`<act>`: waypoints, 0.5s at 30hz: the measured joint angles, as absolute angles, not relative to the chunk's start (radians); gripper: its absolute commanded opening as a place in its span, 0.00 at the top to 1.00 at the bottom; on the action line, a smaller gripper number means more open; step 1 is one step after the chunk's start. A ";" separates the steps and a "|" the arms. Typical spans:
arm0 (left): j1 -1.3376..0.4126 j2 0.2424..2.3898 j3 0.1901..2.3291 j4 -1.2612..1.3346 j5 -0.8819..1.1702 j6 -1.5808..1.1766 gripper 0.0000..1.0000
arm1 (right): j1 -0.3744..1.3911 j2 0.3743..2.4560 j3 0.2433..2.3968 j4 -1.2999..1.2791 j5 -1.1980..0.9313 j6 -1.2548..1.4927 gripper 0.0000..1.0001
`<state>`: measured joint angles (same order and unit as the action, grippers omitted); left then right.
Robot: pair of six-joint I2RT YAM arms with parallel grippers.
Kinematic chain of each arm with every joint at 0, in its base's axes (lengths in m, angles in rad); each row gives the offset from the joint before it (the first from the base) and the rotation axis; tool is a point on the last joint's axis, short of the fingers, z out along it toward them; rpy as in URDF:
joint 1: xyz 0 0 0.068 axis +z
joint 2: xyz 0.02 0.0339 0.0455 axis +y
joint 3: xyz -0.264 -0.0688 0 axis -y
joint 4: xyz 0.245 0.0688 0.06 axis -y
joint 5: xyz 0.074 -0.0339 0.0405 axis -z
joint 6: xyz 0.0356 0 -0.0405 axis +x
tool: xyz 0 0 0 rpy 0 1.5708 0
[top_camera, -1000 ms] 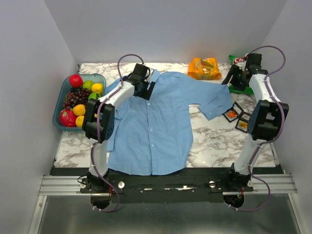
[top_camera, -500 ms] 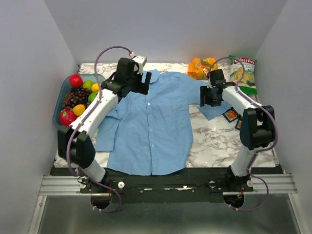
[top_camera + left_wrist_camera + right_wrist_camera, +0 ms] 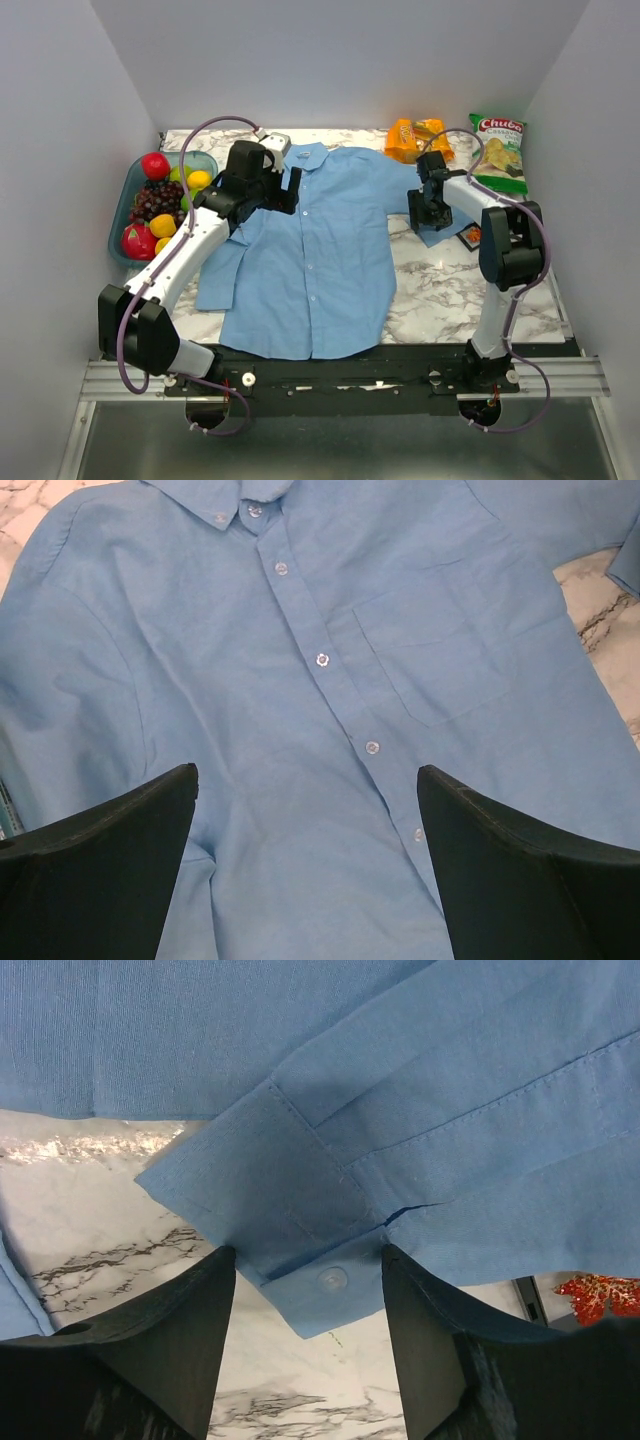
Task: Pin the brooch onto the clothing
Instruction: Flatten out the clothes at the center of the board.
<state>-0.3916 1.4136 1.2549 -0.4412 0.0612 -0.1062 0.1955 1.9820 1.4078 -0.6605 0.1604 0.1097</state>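
The clothing (image 3: 315, 260), a light blue collared shirt, lies flat and front-up on the marble table. My left gripper (image 3: 282, 190) hovers open over its upper chest. In the left wrist view the button row (image 3: 322, 660) and chest pocket (image 3: 430, 655) show between and beyond the left gripper (image 3: 307, 772). My right gripper (image 3: 430, 212) is low at the end of the shirt's right sleeve. Its jaws (image 3: 308, 1252) stand open on either side of the flat cuff (image 3: 330, 1280). The brooch (image 3: 597, 1295), red-orange, peeks out beside the sleeve at the right edge.
A blue basket (image 3: 122, 200) of fruit sits at the left edge. An orange snack bag (image 3: 415, 135) and a green chips bag (image 3: 497, 150) lie at the back right. A small black tray (image 3: 468, 238) lies just right of the cuff, partly hidden by the right arm.
My right gripper has come down from beside the chips bag at the back right to the sleeve cuff. My left arm has swung out to the left, its gripper staying over the shirt's collar and chest.
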 measured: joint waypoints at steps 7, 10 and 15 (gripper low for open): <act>-0.366 1.404 1.255 -0.439 0.066 -0.112 0.01 | 0.199 1.998 1.450 -0.717 0.169 0.100 0.36; -0.354 1.392 1.255 -0.434 0.068 -0.117 0.01 | 0.202 2.012 1.473 -0.748 0.168 0.094 0.41; -0.340 1.376 1.255 -0.426 0.074 -0.121 0.01 | 0.202 2.025 1.485 -0.788 0.159 0.083 0.46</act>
<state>-0.3397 1.3758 1.2549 -0.4263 0.0738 -0.1211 0.2024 2.0254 1.4849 -0.7879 0.1585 0.0826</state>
